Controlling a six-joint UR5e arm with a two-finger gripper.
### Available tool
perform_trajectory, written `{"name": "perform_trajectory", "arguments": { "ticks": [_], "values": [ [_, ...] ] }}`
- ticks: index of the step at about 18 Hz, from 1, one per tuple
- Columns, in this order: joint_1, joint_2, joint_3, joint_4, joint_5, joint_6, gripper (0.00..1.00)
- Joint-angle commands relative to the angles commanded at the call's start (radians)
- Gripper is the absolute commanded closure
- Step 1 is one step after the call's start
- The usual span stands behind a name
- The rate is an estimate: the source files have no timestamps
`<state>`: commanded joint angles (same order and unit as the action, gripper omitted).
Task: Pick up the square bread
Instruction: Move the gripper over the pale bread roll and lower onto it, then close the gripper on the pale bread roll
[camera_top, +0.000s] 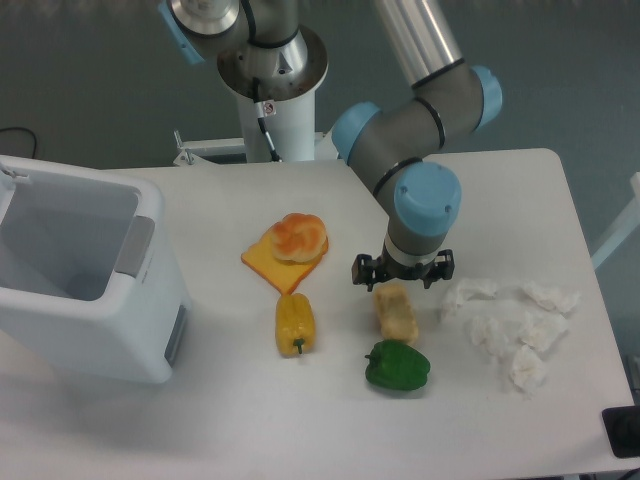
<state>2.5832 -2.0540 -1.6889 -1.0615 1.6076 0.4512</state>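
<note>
The square bread (397, 313) is seen lying on the white table (250, 400), right of centre, pale yellow-tan and blocky. The green pepper (397, 367) is found just on its near side, close to touching. The yellow pepper (294, 324) lies to the bread's left, apart from it. Farther left and back, the round orange-swirled bun (298, 236) is set on top of the flat orange slice (279, 265).

The gripper (402, 274) is positioned over the far end of the bread, pointed down. Its fingers are spread wide, one dark tip shown at each side of the loaf's far end. Nothing is held between them. The tips do not touch the bread; whether they touch the table cannot be told.

Crumpled white paper (510, 320) is scattered to the right of the bread. A white bin (85, 285) is placed at the table's left edge.
</note>
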Motion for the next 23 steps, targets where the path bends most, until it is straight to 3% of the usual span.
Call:
{"name": "perform_trajectory", "arguments": {
  "ticks": [7, 16, 20, 23],
  "values": [
    [-0.005, -0.018, 0.005, 0.002, -0.002, -0.054, 0.03],
    [-0.006, -0.035, 0.015, 0.003, -0.002, -0.066, 0.71],
    [-0.008, -0.012, 0.038, 0.002, -0.003, -0.066, 0.76],
    [-0.009, 0.034, 0.089, -0.006, -0.006, -0.051, 0.87]
  ]
}}
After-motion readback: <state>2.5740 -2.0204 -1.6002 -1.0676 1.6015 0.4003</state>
